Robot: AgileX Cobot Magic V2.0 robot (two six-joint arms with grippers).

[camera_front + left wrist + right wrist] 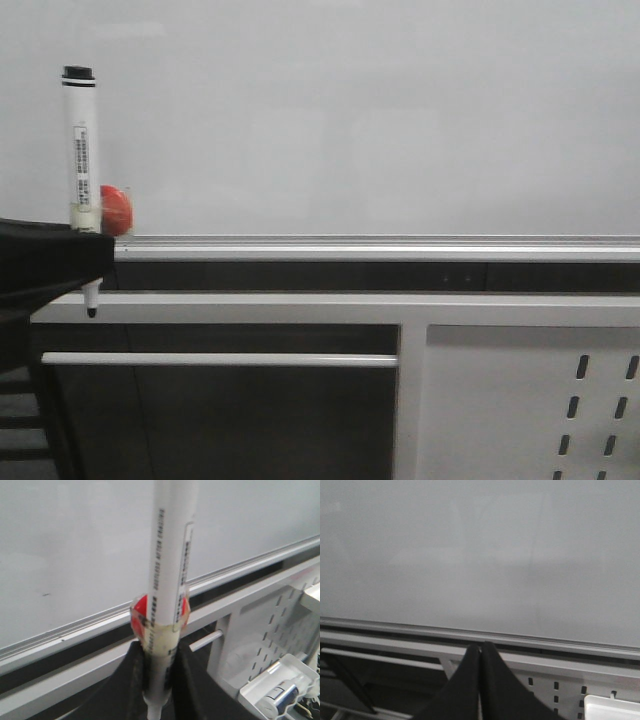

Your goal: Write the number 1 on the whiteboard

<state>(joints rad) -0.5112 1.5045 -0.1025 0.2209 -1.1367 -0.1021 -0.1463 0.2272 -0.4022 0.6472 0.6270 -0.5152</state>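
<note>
The whiteboard (350, 120) fills the upper part of the front view, and its silver frame edge (380, 243) runs below it. It also shows in the left wrist view (75, 545) and the right wrist view (480, 550). No number 1 shows on it; only a tiny dark speck (45, 595) is there. My left gripper (160, 655) is shut on a white marker (82, 150) at the far left, in front of the frame edge. The marker stands upright with its dark tip (92, 311) pointing down. My right gripper (480, 647) is shut and empty, below the frame edge.
A red round object (118, 210) sits in my left gripper just behind the marker. Below are a white crossbar (300, 308), a thin rod (220, 359) and a white panel with slotted holes (520, 400). A white tray with a metal part (277, 690) lies to the right.
</note>
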